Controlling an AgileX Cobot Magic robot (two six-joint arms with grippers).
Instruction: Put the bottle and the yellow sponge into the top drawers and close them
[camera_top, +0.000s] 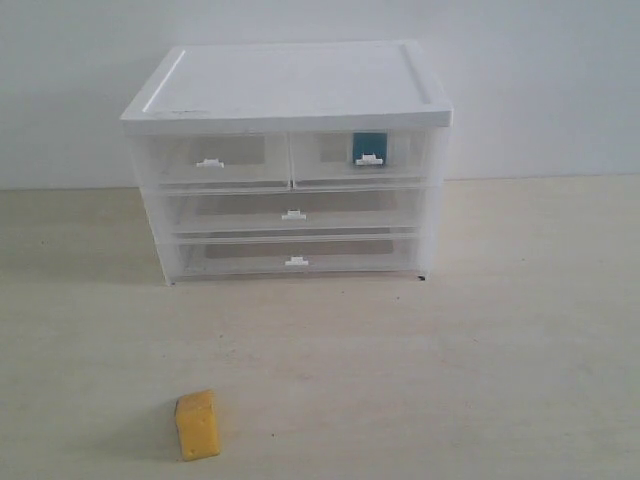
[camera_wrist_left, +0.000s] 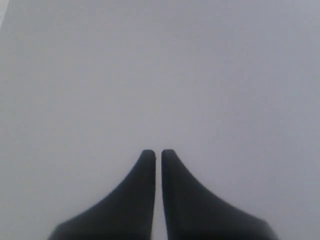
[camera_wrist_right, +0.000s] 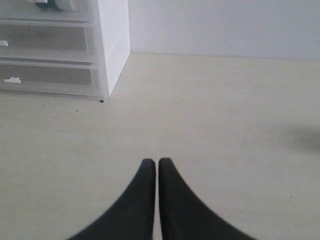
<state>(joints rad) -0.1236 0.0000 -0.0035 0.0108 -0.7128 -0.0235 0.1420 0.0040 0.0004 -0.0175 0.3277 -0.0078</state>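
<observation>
Half done: the bottle (camera_top: 370, 146) sits in the shut right top drawer (camera_top: 362, 160) at the back edge of the worktop (camera_top: 500, 330), the yellow sponge (camera_top: 198, 425) waits near the front edge, and the left gripper (camera_wrist_left: 156, 152) and right gripper (camera_wrist_right: 157, 161) are empty with fingers together.

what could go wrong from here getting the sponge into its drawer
1. The sponge stands upright on the table; the shut left gripper could knock it over unless it opens first.
2. The top left drawer is closed and its tab is small; a grip may slip, or the pull may drag the cabinet.
3. The bottle shows inside the top right drawer; opening that one wastes a move.
</observation>
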